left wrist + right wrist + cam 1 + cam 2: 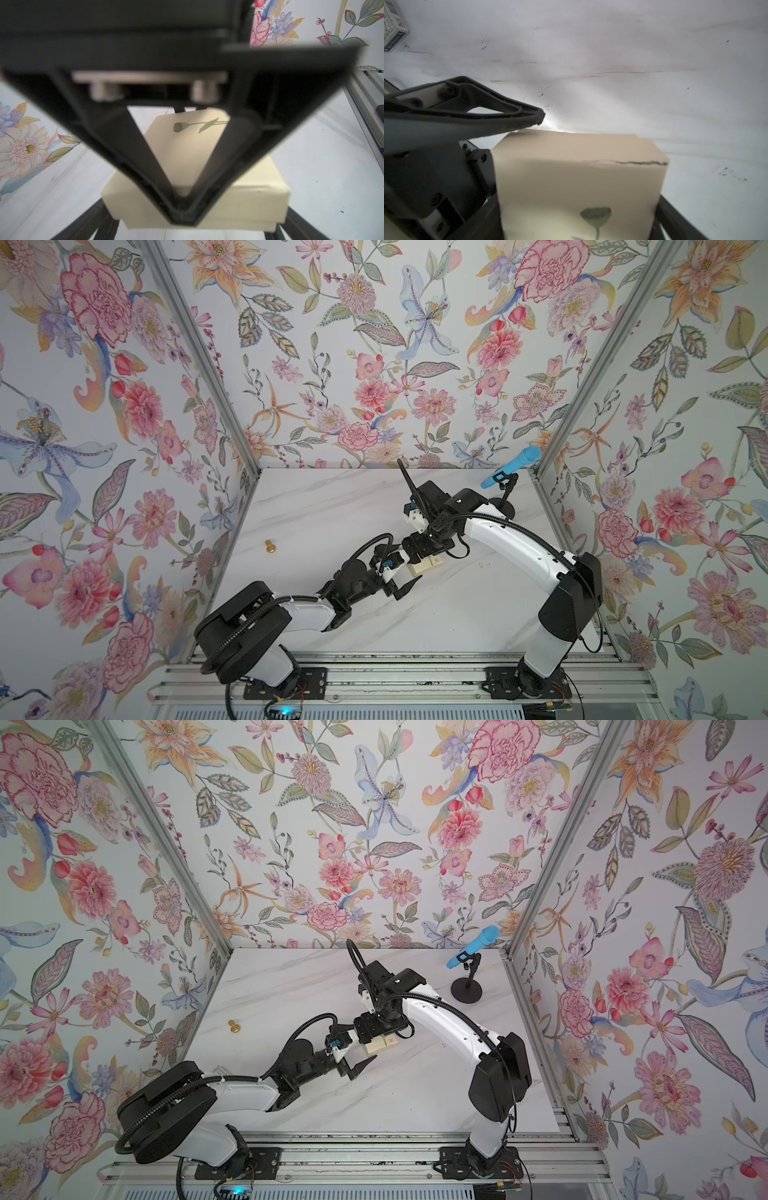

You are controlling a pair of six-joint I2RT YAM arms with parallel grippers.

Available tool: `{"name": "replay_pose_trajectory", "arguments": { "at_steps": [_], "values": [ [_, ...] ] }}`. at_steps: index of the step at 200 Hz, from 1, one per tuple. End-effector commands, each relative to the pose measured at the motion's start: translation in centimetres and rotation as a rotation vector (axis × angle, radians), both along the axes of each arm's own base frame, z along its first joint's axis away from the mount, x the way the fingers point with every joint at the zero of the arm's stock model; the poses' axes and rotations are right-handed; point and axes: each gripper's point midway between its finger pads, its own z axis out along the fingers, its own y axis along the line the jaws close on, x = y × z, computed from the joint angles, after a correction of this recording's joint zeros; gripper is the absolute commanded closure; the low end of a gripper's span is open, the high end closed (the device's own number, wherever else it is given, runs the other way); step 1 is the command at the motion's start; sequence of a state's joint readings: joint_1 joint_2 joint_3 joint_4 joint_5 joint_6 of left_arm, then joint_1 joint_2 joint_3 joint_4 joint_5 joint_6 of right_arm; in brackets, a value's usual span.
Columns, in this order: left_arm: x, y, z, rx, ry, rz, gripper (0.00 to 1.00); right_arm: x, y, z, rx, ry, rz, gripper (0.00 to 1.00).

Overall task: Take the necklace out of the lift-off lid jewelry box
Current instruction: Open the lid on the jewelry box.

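**Operator:** What do the top views give me?

**Spotter:** In both top views your lift-off lid jewelry box (423, 567) (376, 1047) sits about mid-way across the marble table (332, 510). It is half hidden under your right gripper (426, 553), which comes down on it from above. Your left gripper (415, 572) reaches in from your left with its fingers (409, 585) spread wide, one of them bare just beside the box. A gold knob (270, 548) lies well apart toward your left. A blue microphone (512, 468) sits on its stand (466, 991) in the far right corner.

**Operator:** And the left wrist?

**Spotter:** The lid (182, 149) is on, flower drawing (180, 126) up. Your left fingers (89, 217) run along either side of the box; I cannot tell whether they touch it. One right finger (228, 166) lies flat against the near side.

**Operator:** Right wrist?

**Spotter:** The box (581, 182) fills the gap between your right fingers (675, 218), which clamp opposite sides. A dark split (639, 162) runs along one edge. A left finger (488, 116) passes beside a far corner. A printed carton (394, 25) lies well apart. The necklace shows nowhere; the closed lid hides the inside.
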State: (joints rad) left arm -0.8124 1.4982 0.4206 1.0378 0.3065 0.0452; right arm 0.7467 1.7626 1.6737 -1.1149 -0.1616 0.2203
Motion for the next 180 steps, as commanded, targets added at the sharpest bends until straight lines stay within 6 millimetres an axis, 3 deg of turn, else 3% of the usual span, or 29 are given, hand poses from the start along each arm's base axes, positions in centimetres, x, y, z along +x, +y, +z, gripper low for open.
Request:
{"name": "replay_pose_trajectory", "arguments": {
  "at_steps": [1, 123, 180],
  "values": [
    [0.5, -0.6, 0.4, -0.007, 0.008, 0.014, 0.0, -0.5, -0.2, 0.8, -0.001, 0.002, 0.006, 0.16],
    [1.9, 0.2, -0.5, 0.005, 0.081, 0.087, 0.01, -0.6, -0.7, 0.9, -0.004, -0.003, -0.004, 0.16],
    [2.0, 0.4, -0.1, -0.008, 0.08, 0.087, 0.07, -0.8, -0.7, 0.6, -0.008, 0.005, -0.003, 0.16]
  ]
}}
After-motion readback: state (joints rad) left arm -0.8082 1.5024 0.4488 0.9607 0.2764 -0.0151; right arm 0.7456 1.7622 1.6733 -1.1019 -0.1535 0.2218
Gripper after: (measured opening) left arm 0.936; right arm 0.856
